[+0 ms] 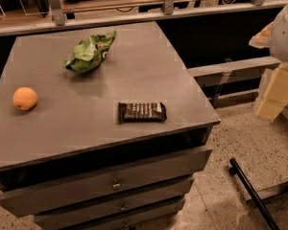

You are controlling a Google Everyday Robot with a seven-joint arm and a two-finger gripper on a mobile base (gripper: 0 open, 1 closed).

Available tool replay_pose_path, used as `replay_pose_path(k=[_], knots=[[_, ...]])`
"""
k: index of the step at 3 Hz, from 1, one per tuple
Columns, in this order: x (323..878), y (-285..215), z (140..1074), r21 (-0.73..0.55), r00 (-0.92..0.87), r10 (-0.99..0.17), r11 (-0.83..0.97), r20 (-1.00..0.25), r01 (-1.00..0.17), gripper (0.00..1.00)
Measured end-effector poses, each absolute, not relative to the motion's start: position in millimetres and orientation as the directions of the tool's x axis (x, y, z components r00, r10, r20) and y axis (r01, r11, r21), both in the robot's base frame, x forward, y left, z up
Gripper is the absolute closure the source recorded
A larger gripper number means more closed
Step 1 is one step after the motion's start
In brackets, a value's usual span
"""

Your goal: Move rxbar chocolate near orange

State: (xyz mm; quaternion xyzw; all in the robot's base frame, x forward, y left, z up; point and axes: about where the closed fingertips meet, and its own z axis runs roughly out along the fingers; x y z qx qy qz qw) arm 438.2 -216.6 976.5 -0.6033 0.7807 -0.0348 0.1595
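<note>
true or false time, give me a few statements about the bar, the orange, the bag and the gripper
1. The rxbar chocolate lies flat on the grey cabinet top. True.
2. The orange touches the bar. False: it sits well apart from it, near the top's left edge.
3. The green snack bag lies farther back than the bar. True.
4. The gripper is over the bar. False: it is at the right edge of the view, off to the side of the cabinet and touching nothing on it.
</note>
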Motion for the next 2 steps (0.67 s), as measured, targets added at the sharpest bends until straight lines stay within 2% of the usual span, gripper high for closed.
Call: replay_pose_path(k=[1, 2], knots=[[438, -217, 977, -0.247, -0.221, -0.953, 0.27, -0.207, -0.931, 0.0], [443, -196, 966, -0.23, -0.177, -0.966, 0.219, -0.189, -0.948, 0.0]])
